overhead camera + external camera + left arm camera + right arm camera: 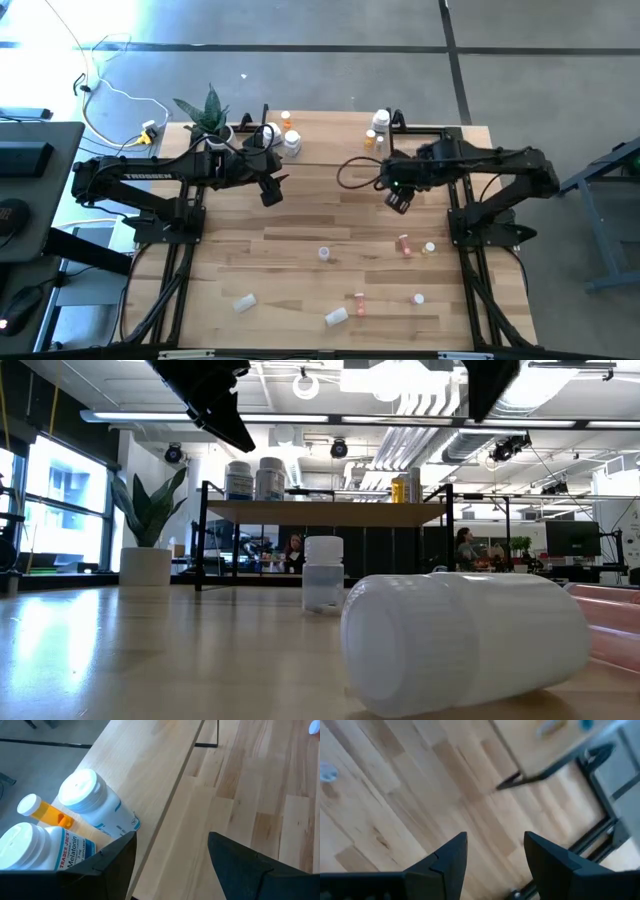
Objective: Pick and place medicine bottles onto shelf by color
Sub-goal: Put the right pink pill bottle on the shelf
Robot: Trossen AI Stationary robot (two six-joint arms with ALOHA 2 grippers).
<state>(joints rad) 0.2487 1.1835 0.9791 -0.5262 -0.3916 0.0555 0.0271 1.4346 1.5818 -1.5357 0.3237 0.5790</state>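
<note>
both arms hang above the table with jaws parted and holding nothing: the left gripper just off the shelf end where white bottles and an orange bottle stand, the right gripper near the opposite end. a low swing by the left arm could topple that cluster. only the left wrist view shows it crowded near the shelf edge; the high view shows loose bottles scattered on the table.

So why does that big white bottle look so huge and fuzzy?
In the low view the lying white plastic bottle sits nearest the camera, so it looms large and soft-edged, while the light-wood shelf behind looks sharper; window glare whitens the wooden tabletop at left. In the right wrist view the floor and planks look smeared.
</note>
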